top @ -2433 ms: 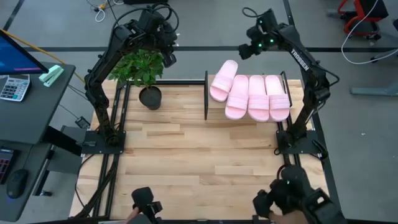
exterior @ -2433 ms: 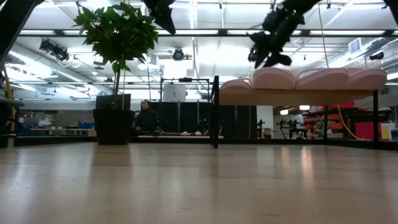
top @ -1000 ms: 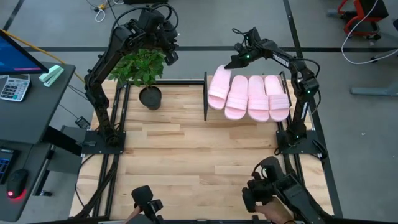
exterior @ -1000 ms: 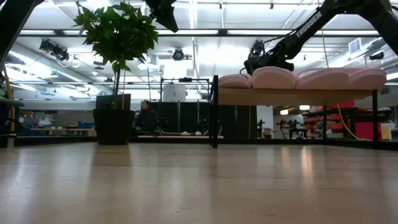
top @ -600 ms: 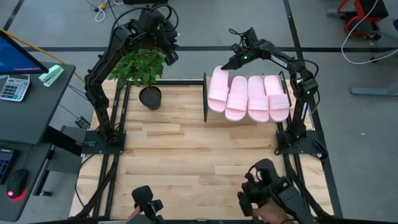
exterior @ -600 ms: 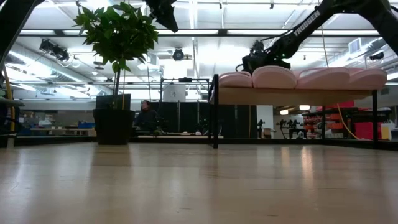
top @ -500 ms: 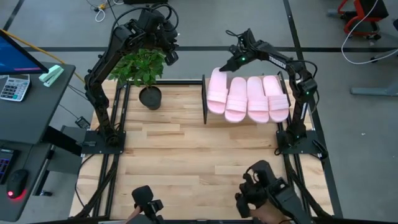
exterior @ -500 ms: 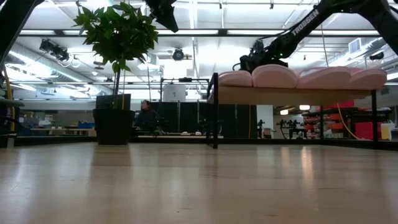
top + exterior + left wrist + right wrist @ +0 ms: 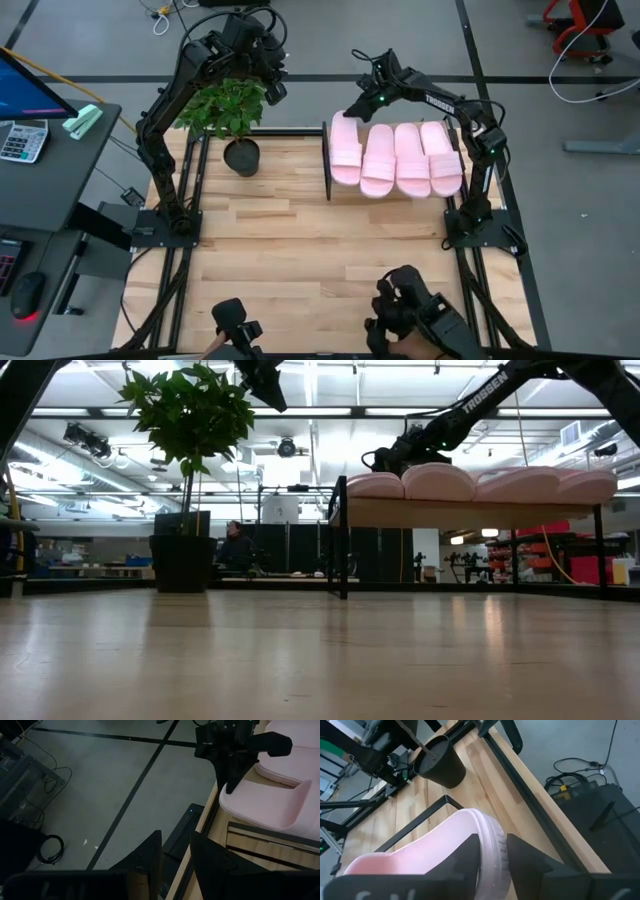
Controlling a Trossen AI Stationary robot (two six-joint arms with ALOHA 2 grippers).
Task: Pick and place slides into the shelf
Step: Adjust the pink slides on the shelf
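At the shelf's [image 9: 327,160] far end, right claw [image 9: 349,107] astride the leftmost slide's [image 9: 345,150] rim, fingers apart.

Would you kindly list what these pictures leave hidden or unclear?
- Shelf top panel: high view, covered by the four slides.
- Right gripper grip on the end slide: right wrist view, its fingers straddle the rim; contact unclear.
- Plant pot: partly under leaves.
- Person: low view, too small.
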